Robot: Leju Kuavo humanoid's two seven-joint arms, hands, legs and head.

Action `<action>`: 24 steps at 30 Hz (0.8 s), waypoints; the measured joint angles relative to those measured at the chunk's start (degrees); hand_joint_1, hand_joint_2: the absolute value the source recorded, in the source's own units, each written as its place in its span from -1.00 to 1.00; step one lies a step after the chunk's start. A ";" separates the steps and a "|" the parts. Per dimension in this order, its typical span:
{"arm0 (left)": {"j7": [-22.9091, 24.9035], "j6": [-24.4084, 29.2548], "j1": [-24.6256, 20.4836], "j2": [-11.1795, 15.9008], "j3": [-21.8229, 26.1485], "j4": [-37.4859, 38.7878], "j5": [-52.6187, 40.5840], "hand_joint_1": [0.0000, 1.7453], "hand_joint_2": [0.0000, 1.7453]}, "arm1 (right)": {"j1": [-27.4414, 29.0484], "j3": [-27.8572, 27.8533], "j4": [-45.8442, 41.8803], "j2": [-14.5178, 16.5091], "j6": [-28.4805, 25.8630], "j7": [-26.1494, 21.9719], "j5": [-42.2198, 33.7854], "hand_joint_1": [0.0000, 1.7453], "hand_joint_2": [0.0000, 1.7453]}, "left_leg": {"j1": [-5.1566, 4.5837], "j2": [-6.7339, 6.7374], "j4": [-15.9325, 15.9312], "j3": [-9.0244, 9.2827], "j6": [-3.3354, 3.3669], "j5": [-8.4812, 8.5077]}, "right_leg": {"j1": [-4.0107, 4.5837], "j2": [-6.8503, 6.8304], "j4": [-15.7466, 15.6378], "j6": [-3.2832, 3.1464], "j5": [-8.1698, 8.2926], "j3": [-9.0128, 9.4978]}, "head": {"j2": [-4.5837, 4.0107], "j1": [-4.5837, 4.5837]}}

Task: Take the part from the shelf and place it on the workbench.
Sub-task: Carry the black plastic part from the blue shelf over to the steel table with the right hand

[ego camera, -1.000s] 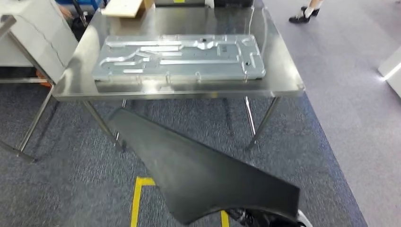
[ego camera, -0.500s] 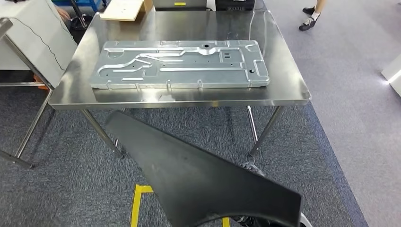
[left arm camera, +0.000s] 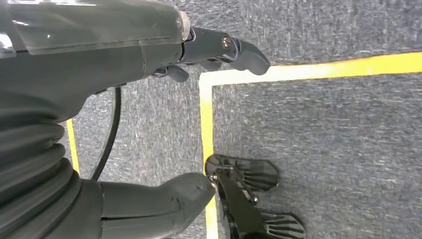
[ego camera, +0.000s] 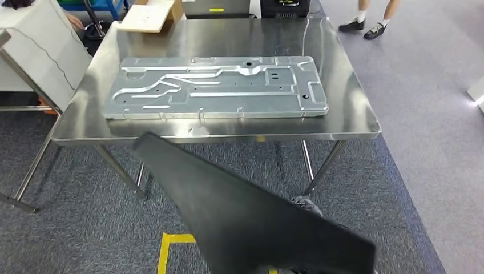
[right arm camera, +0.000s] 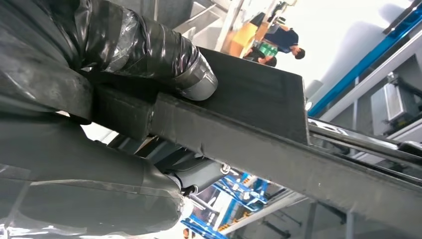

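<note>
A long black tapered part (ego camera: pixel 240 211) crosses the lower head view, its narrow tip overlapping the front edge of the steel workbench (ego camera: pixel 348 97). In the right wrist view my right hand (right arm camera: pixel 99 69) grips the thick edge of the black part (right arm camera: pixel 259 134), with the taped thumb over it and the fingers underneath. A large silver stamped metal panel (ego camera: pixel 217 85) lies flat on the workbench. My left hand (left arm camera: pixel 89 69) hangs over the grey carpet, its fingers (left arm camera: pixel 234 47) apart from the thumb and holding nothing.
A cardboard box (ego camera: pixel 149 14) sits at the workbench's far left corner. A white slanted panel (ego camera: pixel 40 51) stands to the left. A person's legs (ego camera: pixel 365 23) are at the far right. Yellow floor tape (ego camera: pixel 171 245) lies below the part.
The whole view has shifted as I come closer to the workbench. The black part's tip now overlaps the table's front edge instead of lying below it.
</note>
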 joint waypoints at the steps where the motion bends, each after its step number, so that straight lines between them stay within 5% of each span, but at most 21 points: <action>1: -0.02 0.00 -0.08 0.02 0.00 0.00 -0.02 -1.00 1.00 | 0.02 0.00 -0.01 0.00 0.00 -0.02 0.00 1.00 1.00 | 0.00 0.04 1.40 -0.29 -0.24 -0.23 | -0.17 0.01 -0.28 -0.31 -0.09 0.63 | 0.00 0.00; 3: -0.04 0.00 -0.34 0.10 0.00 0.00 -0.04 -1.00 1.00 | 0.02 0.01 -0.02 0.03 0.00 -0.06 0.00 1.00 1.00 | 0.11 0.09 7.22 -3.45 -0.58 -2.53 | -0.36 -0.09 -0.55 -0.72 -0.56 1.60 | 0.00 -0.02; 5: -0.04 0.00 -0.35 0.18 0.00 0.00 -0.04 -1.00 1.00 | 0.05 0.01 -0.02 0.05 0.00 -0.08 0.00 1.00 1.00 | 0.11 0.09 14.50 -8.46 -0.83 -5.60 | -0.31 -0.09 -0.55 -0.91 -1.22 2.14 | 0.00 -0.05; 7: -0.03 0.00 -0.14 0.21 0.00 0.00 -0.05 -1.00 1.00 | 0.14 0.01 -0.01 0.07 0.00 -0.08 0.00 1.00 1.00 | 0.10 0.09 16.31 -11.23 -0.81 -5.47 | -0.21 0.02 -0.52 -0.93 -2.03 3.02 | 0.00 -0.05; 10: -0.03 0.00 -0.01 0.31 0.00 0.00 -0.05 -1.00 1.00 | 0.19 0.01 -0.01 0.08 0.00 -0.08 0.00 1.00 1.00 | -0.10 0.14 6.73 -9.29 -0.21 2.31 | 0.00 0.06 -0.49 -0.65 -3.49 4.97 | 0.00 -0.03; 12: -0.03 0.00 0.00 0.44 0.00 0.00 -0.04 -1.00 1.00 | 0.17 0.01 -0.01 0.09 0.00 -0.10 -0.01 1.00 1.00 | -0.49 0.19 2.04 -8.00 0.39 4.31 | 0.09 0.12 -0.48 -0.12 -4.24 5.49 | 0.00 -0.03; 17: -0.02 0.00 0.10 0.61 0.00 0.00 -0.05 -1.00 1.00 | 0.26 -0.07 -0.09 0.10 -0.07 -0.31 -0.01 1.00 1.00 | -0.17 0.11 0.71 -6.08 2.07 3.98 | 0.05 0.13 3.20 1.46 -6.11 4.95 | 0.00 -0.03; 21: 0.01 0.02 0.06 0.60 0.00 0.00 -0.06 -1.00 1.00 | 0.58 -0.27 -0.19 0.09 -0.15 -0.56 0.00 1.00 1.00 | -0.13 0.09 0.64 -4.86 2.34 2.72 | -0.62 0.07 16.21 2.49 -11.02 -3.75 | 0.00 -0.03; 22: 0.03 0.02 0.12 0.60 0.00 0.00 -0.07 -1.00 1.00 | 0.68 -0.30 -0.19 0.09 -0.15 -0.60 0.00 1.00 1.00 | -0.11 0.06 0.65 -4.29 2.24 2.26 | -0.71 0.05 16.80 2.60 -10.36 -4.97 | 0.00 -0.03; 24: 0.05 0.02 0.16 0.60 0.00 0.00 -0.07 -1.00 1.00 | 0.77 -0.33 -0.19 0.09 -0.15 -0.63 0.00 1.00 1.00 | -0.06 -0.02 0.59 -2.69 1.95 1.17 | -0.77 0.03 11.76 2.49 -5.76 -4.21 | 0.00 -0.03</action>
